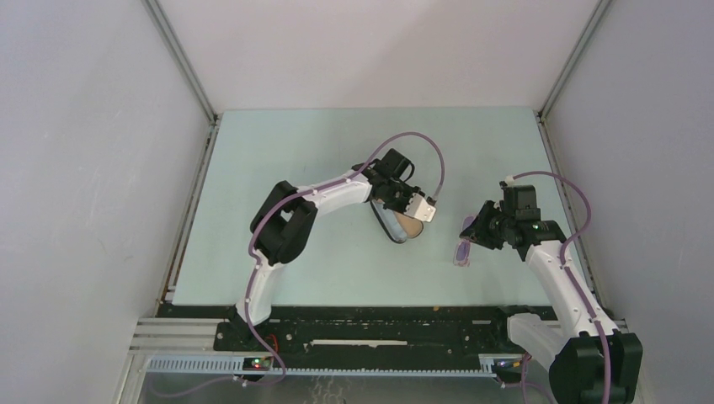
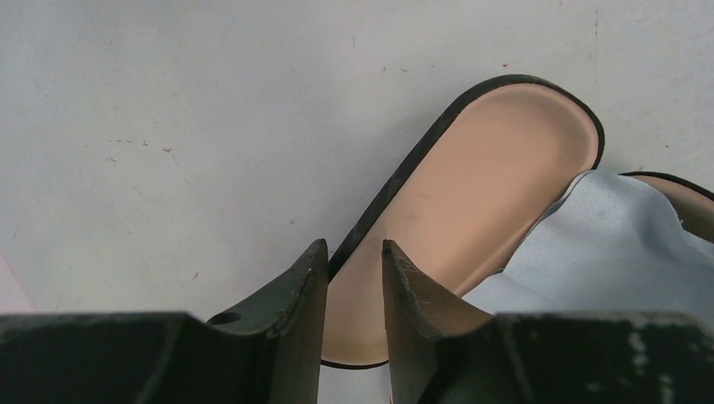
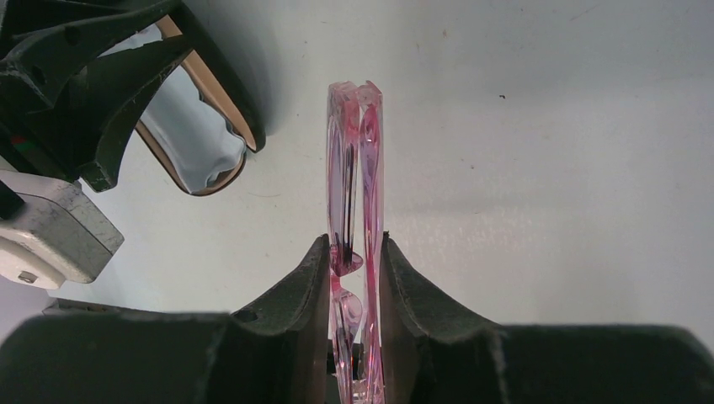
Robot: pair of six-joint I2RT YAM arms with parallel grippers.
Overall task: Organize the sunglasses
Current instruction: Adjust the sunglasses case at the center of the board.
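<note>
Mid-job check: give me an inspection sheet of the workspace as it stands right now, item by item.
Surface: pale green table, with faint specks in the left wrist view.
Job's things: sunglasses, folded, held edge-on above the table.
Also for the job: open black case with tan lining; blue-grey cloth lying in it.
Grippers: right gripper shut on the sunglasses. The left gripper is astride the case's rim with its jaws narrow; a grip cannot be confirmed.
Cables: purple cables arch over each arm; none is seen lying on the case or sunglasses.
Surroundings: plain grey walls on three sides; metal rails and a toothed track also seen.
</note>
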